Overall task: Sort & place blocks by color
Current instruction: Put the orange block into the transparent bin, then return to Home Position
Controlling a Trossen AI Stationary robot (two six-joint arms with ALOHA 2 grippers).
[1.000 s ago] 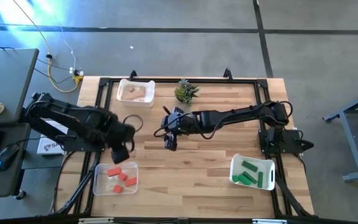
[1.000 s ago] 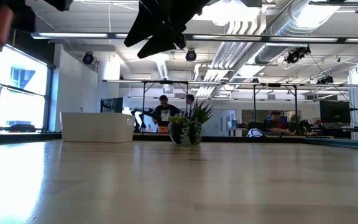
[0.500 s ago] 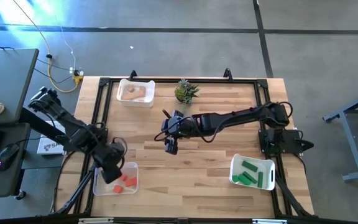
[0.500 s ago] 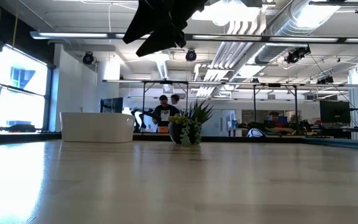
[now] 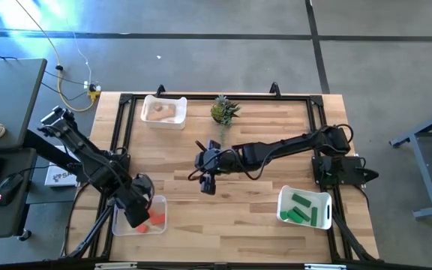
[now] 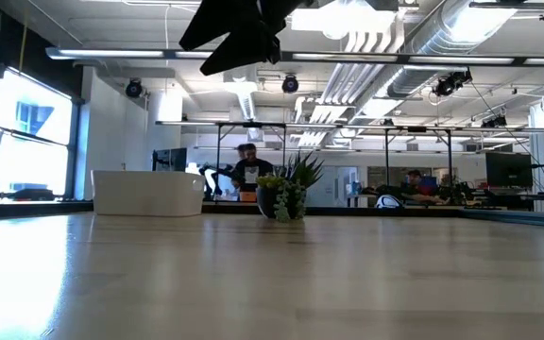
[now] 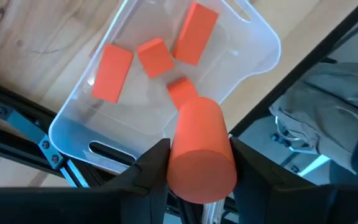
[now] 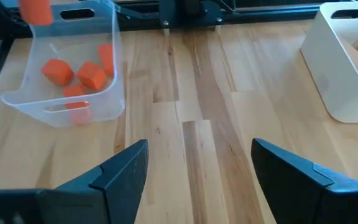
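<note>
My left gripper hangs over the clear bin at the table's near left and is shut on a red-orange cylinder block. Several red-orange blocks lie on the bin's floor below it. My right gripper hovers open over the middle of the table with nothing between its fingers. Tan blocks lie in a white bin at the far side. Green blocks lie in a white bin at the near right. My left gripper pinches the cylinder block's round side between its two fingers. The fingers come steeply from above, and the cylinder stands along them, one flat end toward the wrist. The block is lifted clear, above the clear bin's near-left end.
A small potted plant stands at the far middle of the table. A dark frame runs around the tabletop. Bare wood lies between the three bins. In the low view the right arm hangs high above the tabletop.
My left gripper has swung from left of the table's middle toward the near edge, carrying the red-orange block, and its wrist has rolled; it now stands over the clear bin. My right gripper has drifted a little toward the near edge and stays open.
</note>
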